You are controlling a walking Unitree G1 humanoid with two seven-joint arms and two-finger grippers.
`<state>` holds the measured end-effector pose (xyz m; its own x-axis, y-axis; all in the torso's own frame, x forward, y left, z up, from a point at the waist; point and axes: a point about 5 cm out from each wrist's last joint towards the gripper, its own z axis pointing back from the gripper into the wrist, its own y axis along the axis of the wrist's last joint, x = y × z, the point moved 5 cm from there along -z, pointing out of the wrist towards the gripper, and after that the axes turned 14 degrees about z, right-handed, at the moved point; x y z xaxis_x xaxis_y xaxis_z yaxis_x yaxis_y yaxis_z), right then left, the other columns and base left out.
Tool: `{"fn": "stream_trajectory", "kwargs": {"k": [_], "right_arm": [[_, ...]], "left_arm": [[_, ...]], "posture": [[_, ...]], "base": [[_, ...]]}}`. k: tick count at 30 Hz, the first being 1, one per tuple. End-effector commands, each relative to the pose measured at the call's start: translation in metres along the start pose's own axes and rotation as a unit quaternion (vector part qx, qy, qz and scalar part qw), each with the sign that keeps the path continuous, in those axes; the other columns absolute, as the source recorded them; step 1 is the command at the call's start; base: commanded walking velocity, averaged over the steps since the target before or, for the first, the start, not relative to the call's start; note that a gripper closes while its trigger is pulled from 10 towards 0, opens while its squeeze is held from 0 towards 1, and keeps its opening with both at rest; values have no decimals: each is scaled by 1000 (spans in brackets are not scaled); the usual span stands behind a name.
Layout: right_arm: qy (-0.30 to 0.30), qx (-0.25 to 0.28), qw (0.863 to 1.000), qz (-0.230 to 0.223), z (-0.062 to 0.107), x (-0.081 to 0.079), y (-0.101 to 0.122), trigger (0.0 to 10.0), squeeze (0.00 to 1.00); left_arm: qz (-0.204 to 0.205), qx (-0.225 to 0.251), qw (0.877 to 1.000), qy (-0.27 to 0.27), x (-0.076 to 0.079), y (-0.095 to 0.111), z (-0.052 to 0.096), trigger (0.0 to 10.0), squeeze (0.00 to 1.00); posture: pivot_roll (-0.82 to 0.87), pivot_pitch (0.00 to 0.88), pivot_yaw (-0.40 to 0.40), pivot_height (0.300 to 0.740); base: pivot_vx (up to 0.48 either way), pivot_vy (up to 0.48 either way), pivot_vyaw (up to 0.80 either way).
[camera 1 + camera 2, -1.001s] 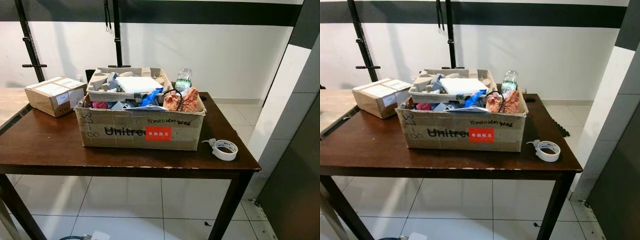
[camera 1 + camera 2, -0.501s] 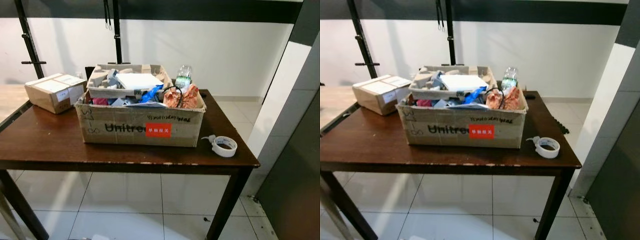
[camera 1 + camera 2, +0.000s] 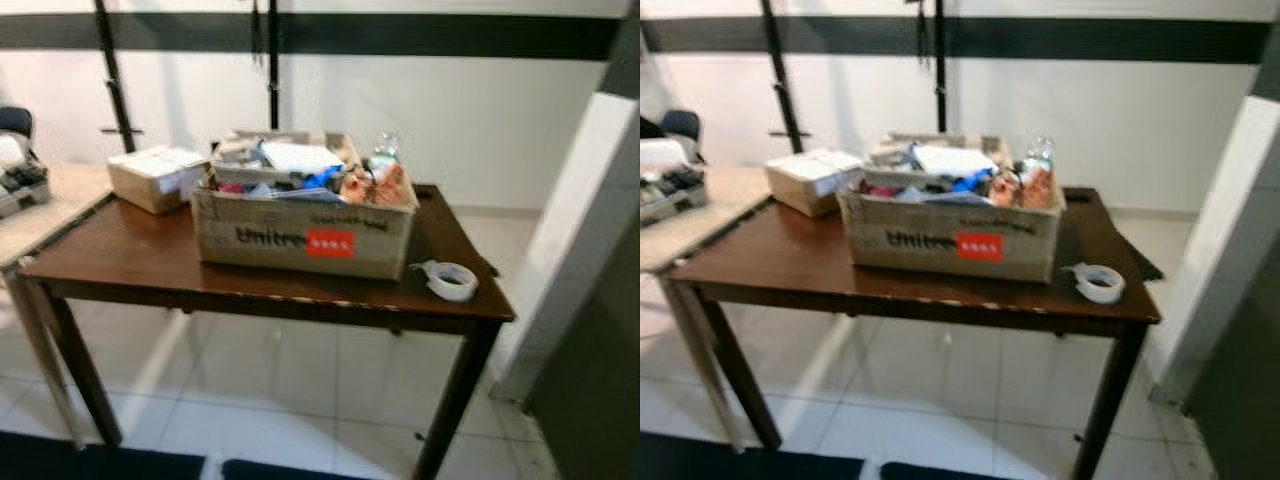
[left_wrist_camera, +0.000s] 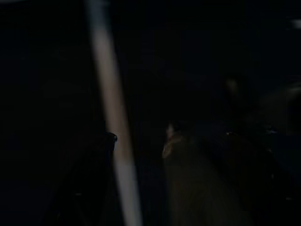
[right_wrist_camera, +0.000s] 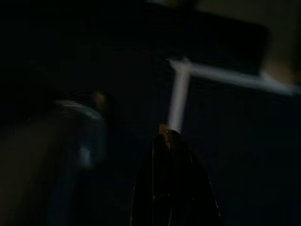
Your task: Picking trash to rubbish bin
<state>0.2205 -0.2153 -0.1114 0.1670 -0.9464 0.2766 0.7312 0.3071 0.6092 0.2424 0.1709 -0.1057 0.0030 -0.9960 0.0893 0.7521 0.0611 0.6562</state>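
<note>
left eye view: blurred. a dark wooden table (image 3: 120, 255) carries an open cardboard box (image 3: 300, 235) with a red label, heaped with trash (image 3: 300, 170): paper, a blue scrap, orange wrapping. a clear plastic bottle (image 3: 383, 152) stands at its far right corner. a roll of white tape (image 3: 450, 281) lies to the box's right, near the table's edge. a smaller sealed carton (image 3: 150, 178) sits to the box's left.

right eye view: same layout; pale tiled floor (image 3: 910, 400) beneath.

left wrist view: very dark; a pale bar crosses. jaws: cannot tell.

right wrist view: very dark; the right gripper (image 5: 171, 188) shows black fingers pressed together, clenched, grasping nothing visible.
</note>
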Motion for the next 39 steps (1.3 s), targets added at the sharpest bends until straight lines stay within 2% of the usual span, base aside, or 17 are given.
{"fn": "stream_trajectory", "kwargs": {"k": [1,8,10,12,20,26,28,39], "right_arm": [[11,-20,1000,2,3,-8,-13,10000,0],[11,-17,1000,2,2,-6,-11,10000,0],[11,-16,1000,1,2,-6,-9,10000,0],[11,-15,1000,1,1,-6,-8,10000,0],[12,-13,1000,1,1,-6,-6,10000,0],[12,-13,1000,0,0,-6,-5,10000,0],[11,-15,1000,-1,1,-7,-6,10000,0],[9,-20,1000,-10,1,-10,-8,10000,0]], "left_arm": [[-2,-13,1000,-1,-1,-7,1,10000,0],[-8,-16,1000,-7,2,-6,0,10000,0],[8,-10,1000,-4,0,-4,0,10000,0],[9,-10,1000,-2,0,-4,0,10000,0],[-18,-19,1000,-6,-1,-7,1,10000,0],[-27,-21,999,-1,-2,-6,0,10000,0],[-6,-5,1000,13,-5,0,0,10000,0],[-3,17,1000,10,-6,11,-1,10000,0]], "posture": [[-106,150,-50,740],[-108,149,-53,740],[-109,150,-54,740],[-109,150,-54,740],[-107,148,-55,740],[-106,149,-53,740],[-106,150,-52,740],[-102,144,-36,740]], "base": [[0,0,0],[0,0,0],[0,0,0],[0,0,0],[0,0,0],[0,-480,0],[0,0,0],[0,0,0]]}}
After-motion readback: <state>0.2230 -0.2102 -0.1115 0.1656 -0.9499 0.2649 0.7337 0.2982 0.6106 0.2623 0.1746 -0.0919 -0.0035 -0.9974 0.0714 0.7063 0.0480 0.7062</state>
